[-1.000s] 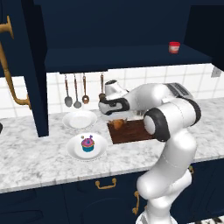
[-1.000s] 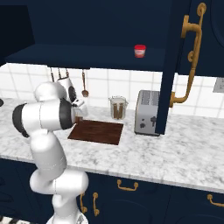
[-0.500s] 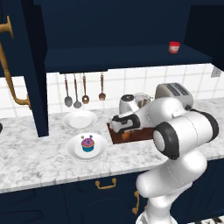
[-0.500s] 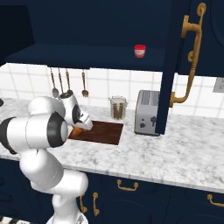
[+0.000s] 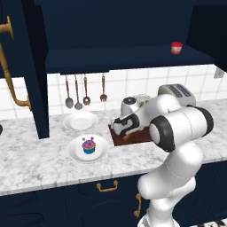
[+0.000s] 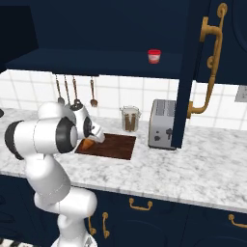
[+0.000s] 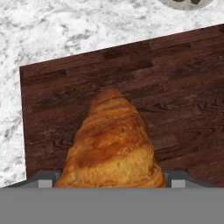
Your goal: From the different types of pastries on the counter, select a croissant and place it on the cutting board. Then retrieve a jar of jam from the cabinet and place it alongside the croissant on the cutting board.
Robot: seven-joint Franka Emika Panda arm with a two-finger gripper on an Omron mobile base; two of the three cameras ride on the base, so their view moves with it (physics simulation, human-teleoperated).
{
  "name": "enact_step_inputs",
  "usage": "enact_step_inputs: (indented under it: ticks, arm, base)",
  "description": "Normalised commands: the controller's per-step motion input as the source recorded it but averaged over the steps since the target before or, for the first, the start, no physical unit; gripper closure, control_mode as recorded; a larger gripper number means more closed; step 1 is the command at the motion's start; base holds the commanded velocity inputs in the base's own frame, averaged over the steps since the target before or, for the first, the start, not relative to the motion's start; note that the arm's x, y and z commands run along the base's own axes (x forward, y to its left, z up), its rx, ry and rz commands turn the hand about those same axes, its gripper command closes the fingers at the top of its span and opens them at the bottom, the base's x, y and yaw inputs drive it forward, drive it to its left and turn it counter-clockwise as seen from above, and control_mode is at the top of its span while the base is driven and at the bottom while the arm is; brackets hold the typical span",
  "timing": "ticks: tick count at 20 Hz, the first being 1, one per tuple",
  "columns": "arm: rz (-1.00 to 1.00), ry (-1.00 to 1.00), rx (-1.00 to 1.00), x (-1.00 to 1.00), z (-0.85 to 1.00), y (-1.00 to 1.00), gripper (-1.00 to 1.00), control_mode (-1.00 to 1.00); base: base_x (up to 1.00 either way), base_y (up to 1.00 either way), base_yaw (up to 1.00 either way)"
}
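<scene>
Gripper low over the cutting board, jaws closed around the croissant from both sides. Croissant sits between the fingers, its tip over the dark wood near the board's left end; cannot tell if it touches the board. Cupcake on a white plate on the tabletop, left of the board. Jar of jam stands on the cabinet shelf above. Toaster right of the board.
</scene>
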Motion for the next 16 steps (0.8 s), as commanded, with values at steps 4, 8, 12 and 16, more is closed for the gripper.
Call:
enact_step_inputs:
  ticks: [4,8,12,16]
  arm:
    - [0.0,0.0,0.0,-0.01,0.0,0.0,-1.0,-1.0]
    - [0.0,-0.02,0.0,-0.03,0.04,0.0,-1.0,-1.0]
    - [0.0,-0.12,0.0,-0.01,0.61,0.0,-1.0,-1.0]
    - [0.0,-0.19,0.0,-0.32,0.99,-0.05,-1.0,-1.0]
  base:
    - [0.0,0.0,0.0]
    - [0.0,0.0,0.0]
    - [0.0,0.0,0.0]
    - [0.0,0.0,0.0]
